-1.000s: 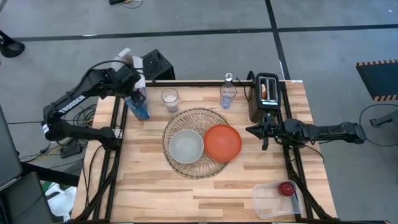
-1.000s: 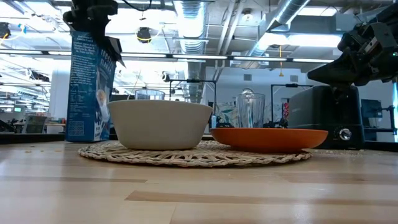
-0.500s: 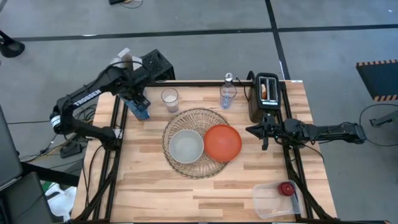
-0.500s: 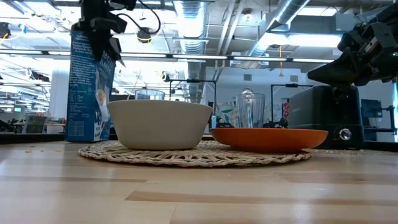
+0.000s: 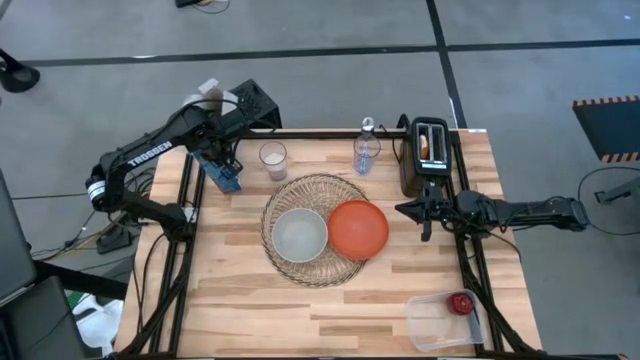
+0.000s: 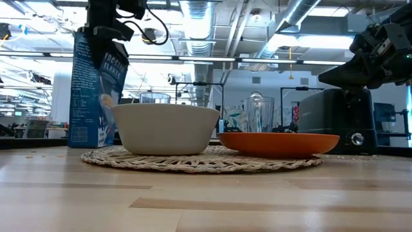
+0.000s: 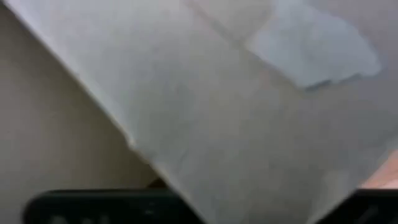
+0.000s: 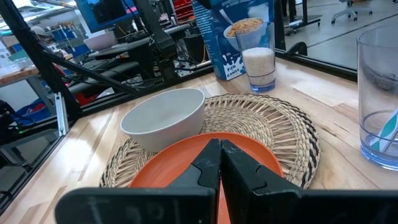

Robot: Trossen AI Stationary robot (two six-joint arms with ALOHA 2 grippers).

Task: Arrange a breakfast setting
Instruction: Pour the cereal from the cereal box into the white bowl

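Observation:
The blue-and-white cereal box [image 5: 227, 176] [image 6: 93, 96] stands upright at the table's far left, and my left gripper [image 5: 222, 153] [image 6: 106, 33] is shut on its top. A pale grey bowl [image 5: 299, 235] [image 6: 165, 127] and an orange plate [image 5: 358, 228] [image 6: 278, 143] sit side by side on the round woven mat [image 5: 315, 190]. A small red apple [image 5: 460, 303] lies in a clear container at the near right. Something tan shows in a slot of the black toaster [image 5: 412, 170]. My right gripper [image 5: 402, 210] [image 8: 221, 152] hangs shut and level beside the plate's right edge. My left gripper comes steeply down from above onto the cereal box's top end [image 6: 103, 46]. Pale cardboard [image 7: 217, 112] fills its wrist view, so the exact place of contact is hidden. The box stays upright with its base on the table.
A glass with white contents [image 5: 272, 158] [image 8: 258, 65] stands just right of the cereal box. A clear glass [image 5: 366, 150] stands left of the toaster. The clear container [image 5: 435, 325] sits at the near right corner. Bare wood lies along the near edge.
My left gripper has come down onto the top of the cereal box, tipping steeper, and has shut there. The box has kept its place on the table.

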